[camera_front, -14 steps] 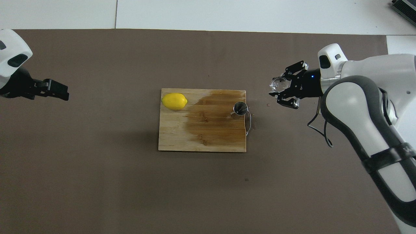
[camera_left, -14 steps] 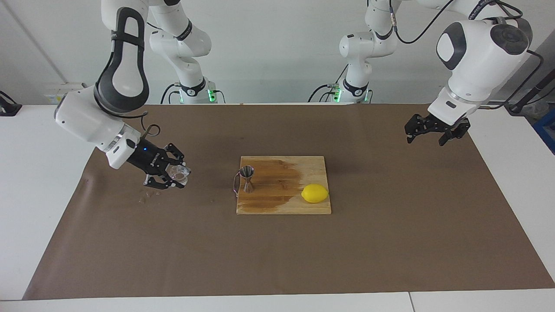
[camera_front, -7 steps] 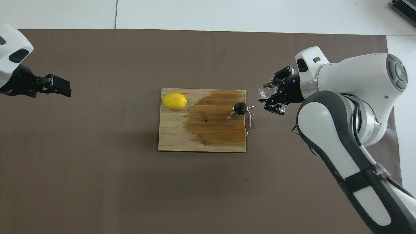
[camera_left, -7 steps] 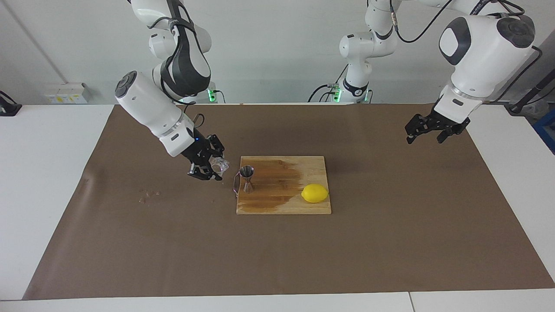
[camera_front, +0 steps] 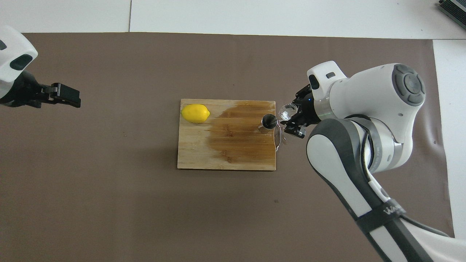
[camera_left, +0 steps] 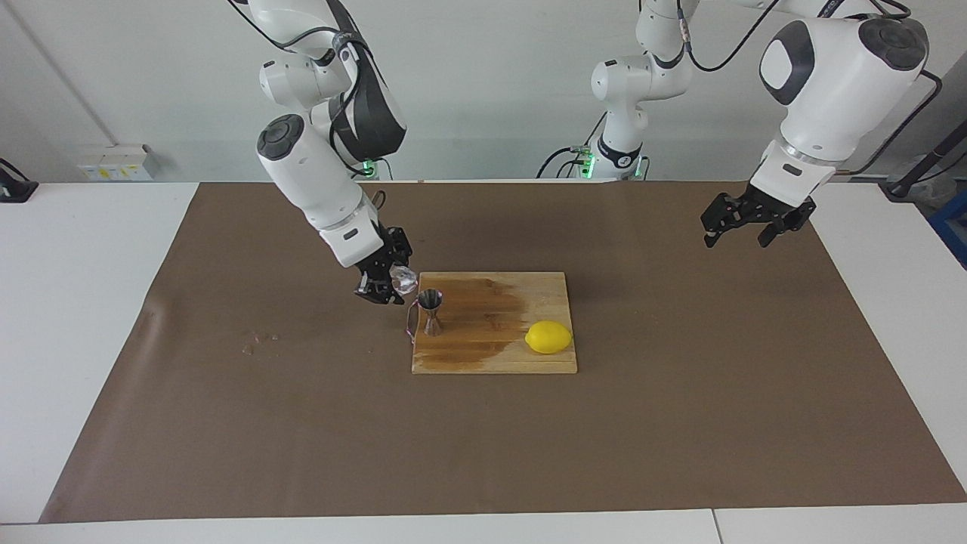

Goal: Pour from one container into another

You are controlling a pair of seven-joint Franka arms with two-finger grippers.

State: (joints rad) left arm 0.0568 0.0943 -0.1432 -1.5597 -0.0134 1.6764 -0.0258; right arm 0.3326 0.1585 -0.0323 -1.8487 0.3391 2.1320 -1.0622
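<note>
My right gripper (camera_left: 387,284) is shut on the tiny clear glass cup (camera_left: 404,281) and holds it tilted in the air, just above and beside the rim of the metal jigger (camera_left: 431,310). The jigger stands upright on the wooden board (camera_left: 498,357), at the edge toward the right arm's end. In the overhead view the cup (camera_front: 286,111) in my right gripper (camera_front: 294,122) sits right beside the jigger's mouth (camera_front: 269,121). My left gripper (camera_left: 744,227) waits open and empty in the air over the mat at the left arm's end; it also shows in the overhead view (camera_front: 65,100).
A yellow lemon (camera_left: 548,337) lies on the board (camera_front: 225,160) at the end toward the left arm. The board has a dark wet stain. A thin wire loop (camera_left: 410,321) hangs at the board's edge by the jigger. A few droplets (camera_left: 257,346) lie on the brown mat.
My right arm has swung in toward the board, carrying the cup from over the mat to just beside the jigger's rim. The left gripper has barely moved.
</note>
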